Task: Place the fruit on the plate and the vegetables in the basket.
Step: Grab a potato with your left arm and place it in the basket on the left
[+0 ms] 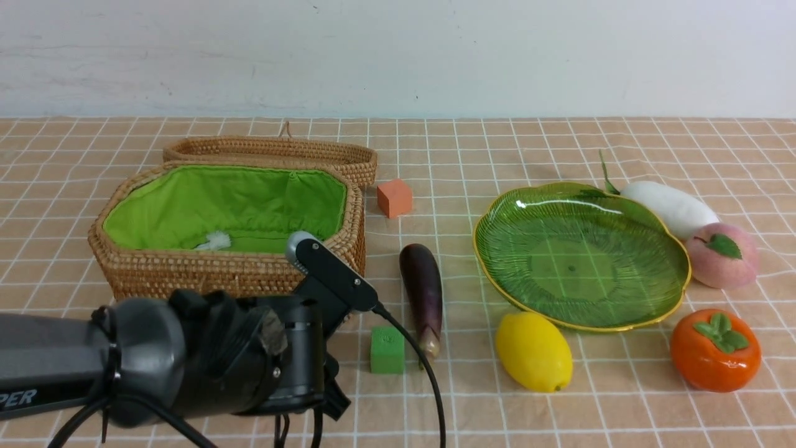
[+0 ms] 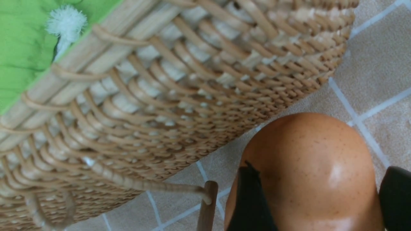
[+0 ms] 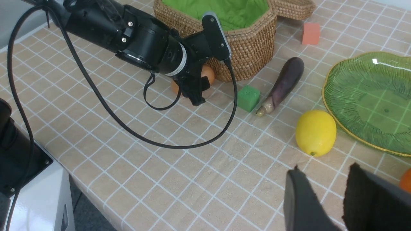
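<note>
My left gripper [image 2: 321,166] hangs low in front of the basket [image 1: 230,274], closed on the tan-orange potato [image 2: 308,154]. The potato rests on the cloth against the basket wall. In the front view my own wrist hides it. The eggplant [image 1: 423,292] lies right of the basket. The green plate [image 1: 584,255] holds nothing. The radish [image 1: 671,205] lies at the back right of the plate, the peach to the right of it, the lemon [image 1: 533,351] and persimmon [image 1: 715,351] in front of it. My right gripper [image 3: 324,168] hovers part open high above the table, holding nothing.
The basket's lid [image 1: 273,152] lies behind it. An orange cube [image 1: 394,198] sits right of the basket and a green cube [image 1: 387,350] by the eggplant's stem. A small white tuft [image 1: 214,241] lies on the green lining. The left arm's cable [image 3: 154,141] loops over the cloth.
</note>
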Controlling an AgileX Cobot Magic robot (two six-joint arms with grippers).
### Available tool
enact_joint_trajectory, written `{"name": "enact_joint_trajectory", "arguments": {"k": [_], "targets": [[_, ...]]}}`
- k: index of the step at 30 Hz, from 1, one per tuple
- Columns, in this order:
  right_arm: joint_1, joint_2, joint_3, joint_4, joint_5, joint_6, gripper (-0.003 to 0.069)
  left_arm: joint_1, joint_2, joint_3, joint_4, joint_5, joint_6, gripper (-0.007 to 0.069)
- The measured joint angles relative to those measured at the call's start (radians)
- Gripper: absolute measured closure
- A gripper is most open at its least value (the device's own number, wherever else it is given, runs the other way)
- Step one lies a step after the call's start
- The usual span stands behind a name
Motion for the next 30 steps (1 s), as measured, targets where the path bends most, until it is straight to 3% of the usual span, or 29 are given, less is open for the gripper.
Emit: {"name": "enact_joint_trajectory", "arguments": {"k": [6,10,14,19,24,30], "targets": [[0.0,0.0,0.0,0.0,0.0,0.0,0.0442,0.0,-0.012,0.0,-0.035,0.003,0.004,0.0157],[0.0,0.0,0.0,0.002,0.0,0.0,0.0442,0.0,-0.067,0.005,-0.193,0.002,0.066,0.0157],[0.0,0.0,0.0,0.003,0.0,0.0,0.0442,-0.001,-0.19,0.015,-0.396,0.026,0.255,0.0157],[0.0,0.0,0.0,0.003,-0.035,0.0,0.0442,-0.001,-0.375,0.011,-0.48,0.093,0.474,0.0157],[0.0,0.0,0.0,0.003,-0.171,0.0,0.0442,0.01,-0.529,-0.072,-0.379,0.091,0.694,0.0157],[0.0,0.0,0.0,0.004,-0.367,0.0,0.0442,0.125,-0.488,-0.182,-0.198,-0.001,0.764,0.0157]]}}
